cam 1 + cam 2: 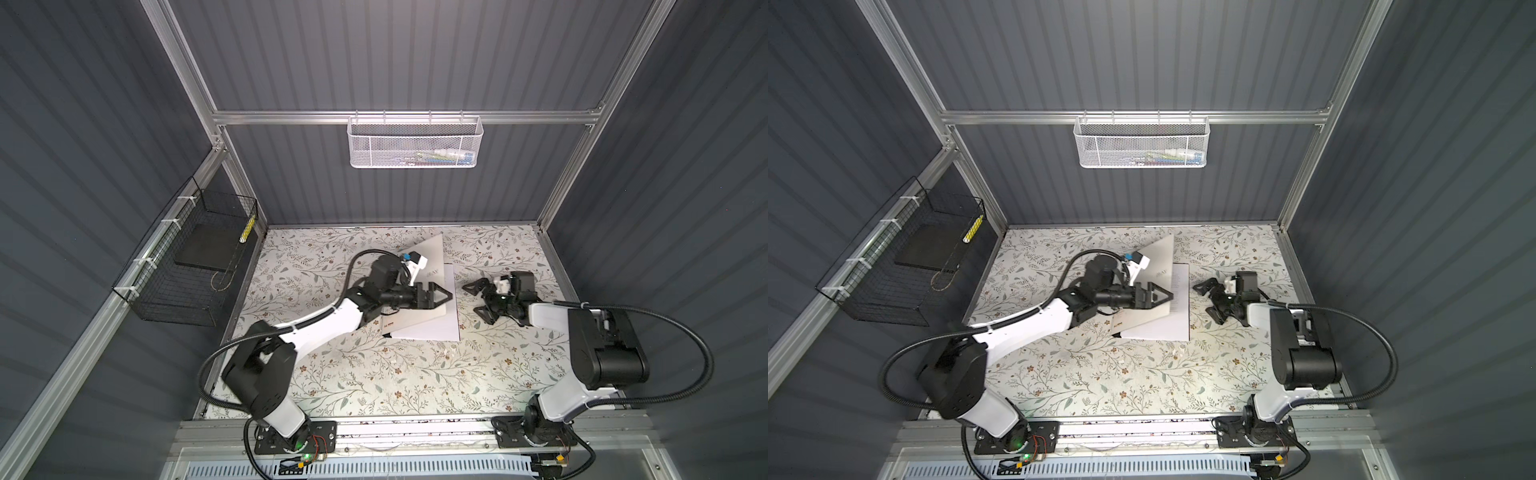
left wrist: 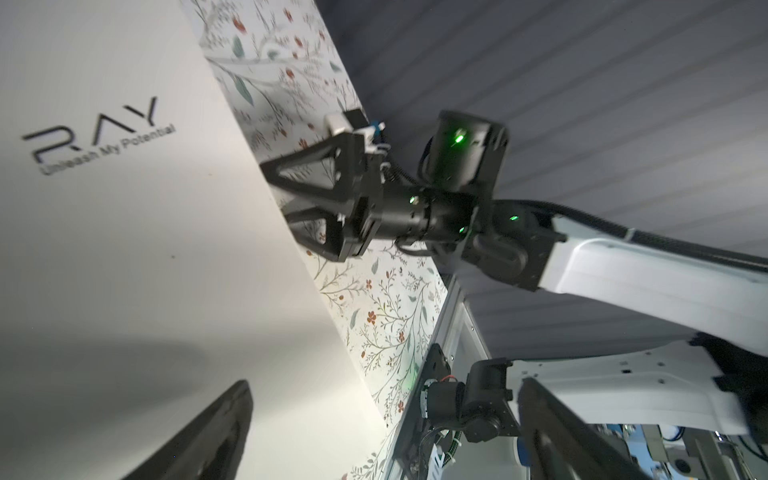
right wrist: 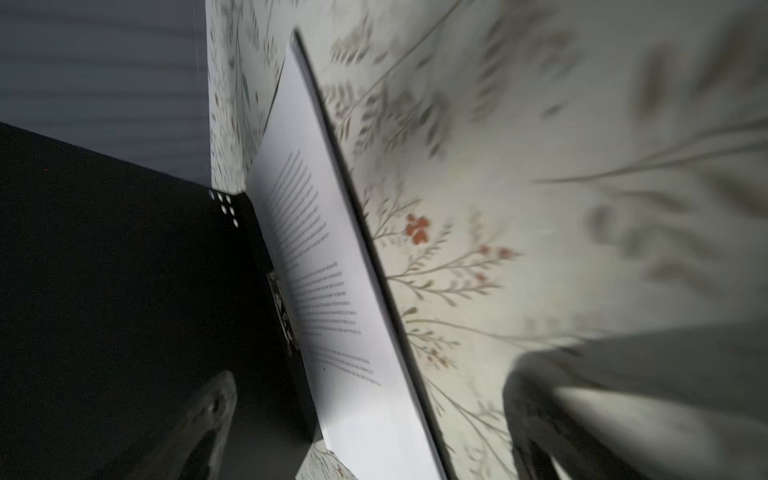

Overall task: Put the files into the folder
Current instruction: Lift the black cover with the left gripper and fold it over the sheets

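The light grey folder (image 1: 430,257) (image 1: 1160,259) lies mid-table with its cover raised well up. The "RAY" lettering shows on its outside (image 2: 124,216), and the black inside (image 3: 124,270) shows in the right wrist view. The files (image 1: 452,303) (image 1: 1180,291) (image 3: 324,270), white printed sheets, lie under the cover, and their right side sticks out past it. My left gripper (image 1: 446,296) (image 1: 1167,296) (image 2: 374,449) hovers open over the cover and holds nothing. My right gripper (image 1: 473,301) (image 1: 1203,300) (image 3: 386,440) (image 2: 276,193) is open and low, just right of the files' edge.
A black wire basket (image 1: 187,270) holding a dark slab hangs on the left wall. A white mesh basket (image 1: 415,141) hangs on the back rail. The floral table top (image 1: 374,374) stretches toward the front rail where both arm bases are mounted.
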Tool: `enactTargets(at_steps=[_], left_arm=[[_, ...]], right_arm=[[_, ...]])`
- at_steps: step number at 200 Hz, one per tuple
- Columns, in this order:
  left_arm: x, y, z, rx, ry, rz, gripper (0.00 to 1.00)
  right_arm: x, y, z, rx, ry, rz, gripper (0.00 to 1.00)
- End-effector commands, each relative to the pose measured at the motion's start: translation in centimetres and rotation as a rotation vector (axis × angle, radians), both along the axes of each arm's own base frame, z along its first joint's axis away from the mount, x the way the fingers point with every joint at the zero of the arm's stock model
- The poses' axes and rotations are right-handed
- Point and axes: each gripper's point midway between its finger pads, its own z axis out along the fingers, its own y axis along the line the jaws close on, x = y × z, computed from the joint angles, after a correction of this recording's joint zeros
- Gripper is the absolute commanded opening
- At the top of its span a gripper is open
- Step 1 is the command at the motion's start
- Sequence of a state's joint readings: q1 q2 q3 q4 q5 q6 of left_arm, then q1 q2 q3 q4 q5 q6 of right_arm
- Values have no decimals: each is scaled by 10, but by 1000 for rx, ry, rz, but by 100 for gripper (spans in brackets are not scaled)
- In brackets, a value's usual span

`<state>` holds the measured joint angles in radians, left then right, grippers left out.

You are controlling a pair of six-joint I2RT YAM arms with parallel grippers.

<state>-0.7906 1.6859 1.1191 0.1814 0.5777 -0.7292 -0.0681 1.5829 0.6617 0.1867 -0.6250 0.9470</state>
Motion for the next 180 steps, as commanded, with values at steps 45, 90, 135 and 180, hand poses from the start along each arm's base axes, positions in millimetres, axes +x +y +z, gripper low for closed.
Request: enactTargets(at_steps=[45, 90, 135, 180], left_arm=[[14, 20, 34, 51, -158, 44, 100], [37, 120, 20, 201, -169, 287, 100], [25, 174, -36, 410, -128, 403, 100], [15, 171, -81, 404, -37, 382, 100]], right_arm=[[-31, -47, 59, -101, -96, -77, 99], [-47, -22, 51, -99, -88, 22, 99], [-64, 39, 11, -156, -16, 208, 99], [-57, 65, -19, -180, 32, 268, 99]])
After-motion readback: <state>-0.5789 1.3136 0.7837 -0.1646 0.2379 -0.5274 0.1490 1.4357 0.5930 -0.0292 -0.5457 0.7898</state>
